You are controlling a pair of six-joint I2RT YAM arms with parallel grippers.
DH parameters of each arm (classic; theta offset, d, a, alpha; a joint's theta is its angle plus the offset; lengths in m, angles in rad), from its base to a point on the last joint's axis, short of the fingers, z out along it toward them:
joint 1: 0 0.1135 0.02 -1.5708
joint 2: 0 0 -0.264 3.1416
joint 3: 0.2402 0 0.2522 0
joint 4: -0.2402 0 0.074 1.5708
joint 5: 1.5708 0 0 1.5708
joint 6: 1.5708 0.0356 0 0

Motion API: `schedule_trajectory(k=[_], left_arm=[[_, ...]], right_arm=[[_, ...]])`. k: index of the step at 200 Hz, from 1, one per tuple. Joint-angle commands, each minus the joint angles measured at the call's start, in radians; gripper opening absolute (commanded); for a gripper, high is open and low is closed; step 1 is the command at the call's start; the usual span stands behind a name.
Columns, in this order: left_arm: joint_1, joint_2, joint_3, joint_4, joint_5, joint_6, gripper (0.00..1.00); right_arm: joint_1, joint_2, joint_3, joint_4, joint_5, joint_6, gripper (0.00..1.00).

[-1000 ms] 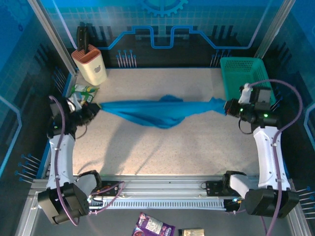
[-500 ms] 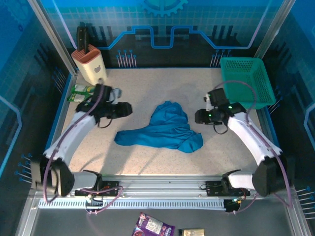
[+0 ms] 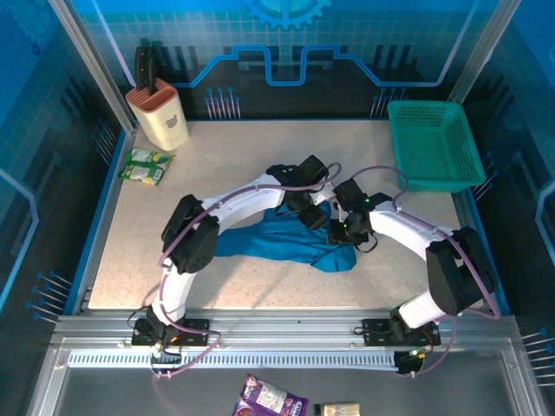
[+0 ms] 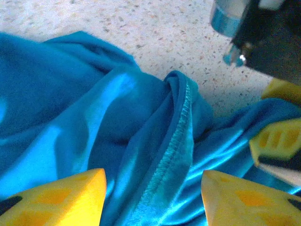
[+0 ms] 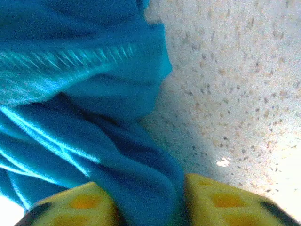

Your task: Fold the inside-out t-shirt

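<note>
— The left gripper (image 4: 153, 181): spread, or pressed together?

— Spread wide. Poised low over the inside-out t-shirt (image 4: 94, 117), with a stitched hem fold running up between the yellow fingers (image 4: 56, 197).

— And the right gripper (image 5: 148, 188)?

— Fingers apart, with a bunch of blue cloth filling the gap. Cannot tell whether pinching that bunch or merely straddling it.

— Whereabouts on the bench (image 3: 260, 147)?

— Crumpled in a low heap near the middle, a little toward the near edge, trailing off leftward. Met by both grippers at its far right part, one just beside the other, the left coming in from the far side.

— Flat anywhere?

— No. Ridged and creased throughout, seams showing along the hem.

— Further out?

— Teal mesh basket (image 3: 434, 147) in the far right corner, well apart from the shirt. Cream holder (image 3: 160, 117) with dark handles in the far left corner, and a green packet (image 3: 146, 165) just in front of it. Purple packet (image 3: 273, 400) down below the arm bases, off the bench.
</note>
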Motion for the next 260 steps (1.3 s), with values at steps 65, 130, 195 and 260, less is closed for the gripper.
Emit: schedule_trajectory(k=[65, 130, 195, 260], left_arm=[[0.019, 0.168, 0.235, -0.238, 0.182, 0.218, 0.43], [0.031, 0.188, 0.228, -0.209, 0.265, 0.198, 0.48], [0.092, 0.121, 0.188, -0.136, 0.253, 0.154, 0.03], [0.365, -0.222, -0.035, 0.147, 0.33, -0.159, 0.0]], right_arm=[[-0.078, -0.125, -0.102, 0.047, -0.026, 0.022, 0.0], [-0.095, -0.15, -0.084, 0.035, -0.037, 0.016, 0.0], [-0.128, -0.219, -0.043, -0.023, 0.007, -0.016, 0.0], [-0.291, -0.254, 0.178, -0.096, 0.015, -0.126, 0.0]])
